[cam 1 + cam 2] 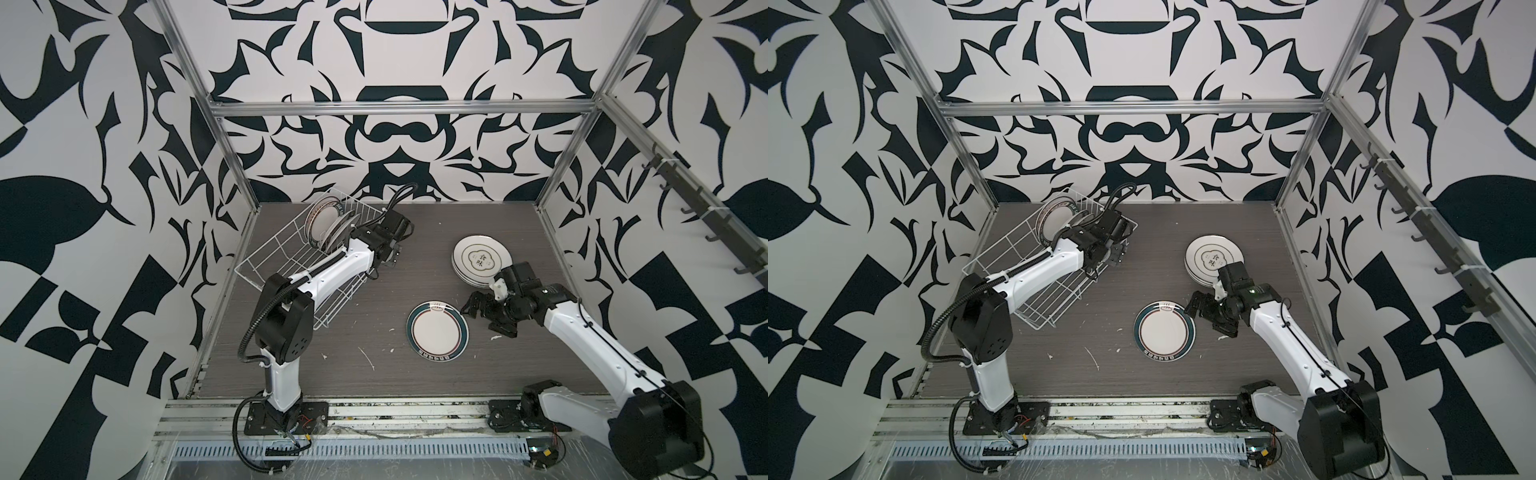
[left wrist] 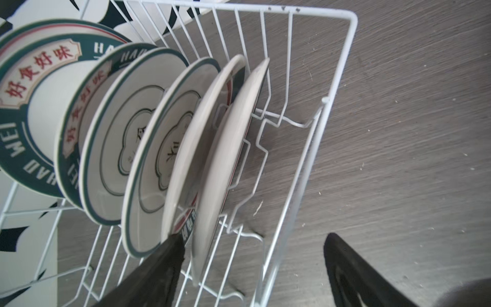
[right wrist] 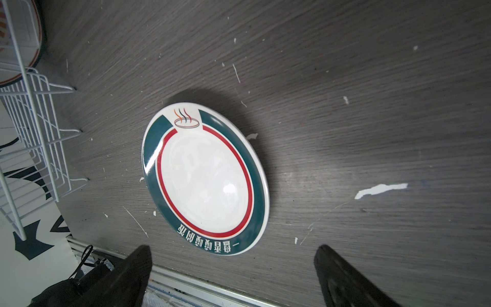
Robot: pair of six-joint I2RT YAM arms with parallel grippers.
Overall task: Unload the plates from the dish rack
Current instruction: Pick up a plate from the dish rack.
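Note:
The white wire dish rack (image 1: 266, 257) lies at the back left of the table, and several plates (image 1: 328, 220) stand on edge in its far end. My left gripper (image 2: 252, 236) is open at that end of the row. One of its fingers (image 2: 159, 265) reaches in behind the end plate (image 2: 233, 148), while the other stays outside the rack wire (image 2: 342, 53). A teal-rimmed plate (image 1: 437, 331) lies flat mid-table. My right gripper (image 3: 233, 247) hangs open and empty beside its edge. A stack of plates (image 1: 482, 259) sits behind that arm.
Aluminium frame posts and patterned walls close in the table on three sides. A rail of hooks (image 1: 706, 208) runs along the right wall. White flecks (image 3: 380, 190) dot the dark wood tabletop (image 1: 374, 332).

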